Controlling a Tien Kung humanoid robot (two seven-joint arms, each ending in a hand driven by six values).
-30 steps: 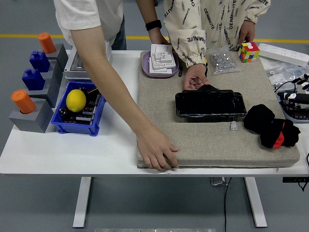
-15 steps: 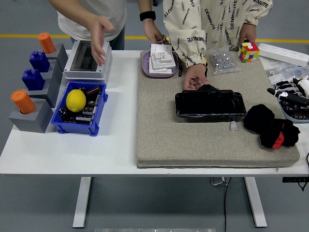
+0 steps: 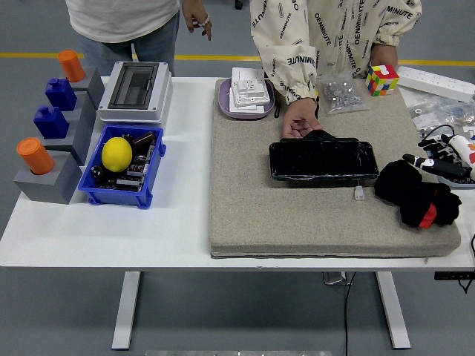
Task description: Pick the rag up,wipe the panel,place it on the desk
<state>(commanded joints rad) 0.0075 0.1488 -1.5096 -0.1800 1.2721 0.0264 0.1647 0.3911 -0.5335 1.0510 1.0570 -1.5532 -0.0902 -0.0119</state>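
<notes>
1. The rag [image 3: 415, 194], a crumpled black cloth with a small red patch, lies on the right end of a grey felt mat [image 3: 245, 200], near the mat's front right corner.
2. Just to its left, close by or perhaps just touching it, the panel [image 3: 323, 159], a glossy black rectangle, lies flat on the mat, and a small white connector [image 3: 359, 193] sits at its front right corner.
3. The right hand [image 3: 445, 159] comes in at the right edge, above and just beside the rag without touching it; its black-tipped fingers are spread apart and hold nothing. The left arm is out of view.
4. A person's hand [image 3: 300, 119] rests at the panel's far edge, pressing a bit of black material there; the sleeve bears repeated black print, parts of which read "MINUTE".
5. On the mat's far side stand a purple tray [image 3: 225, 104] with white switch plates, a clear bag of small metal parts [image 3: 340, 93] and a colour cube [image 3: 382, 79], where the person's other hand rests.
6. The mat covers the right part of a white table [image 3: 148, 230]. On its bare left part are a grey enclosure with a dark window [image 3: 137, 90], a blue bin [image 3: 122, 167] with a yellow ball [image 3: 116, 153], and grey blocks [image 3: 56, 178] carrying orange and blue pieces.
7. A white power strip [image 3: 438, 83] lies at the far right corner.
8. The floor is grey, with a yellow line [image 3: 30, 55] running behind the table; a second person stands at the top left.
</notes>
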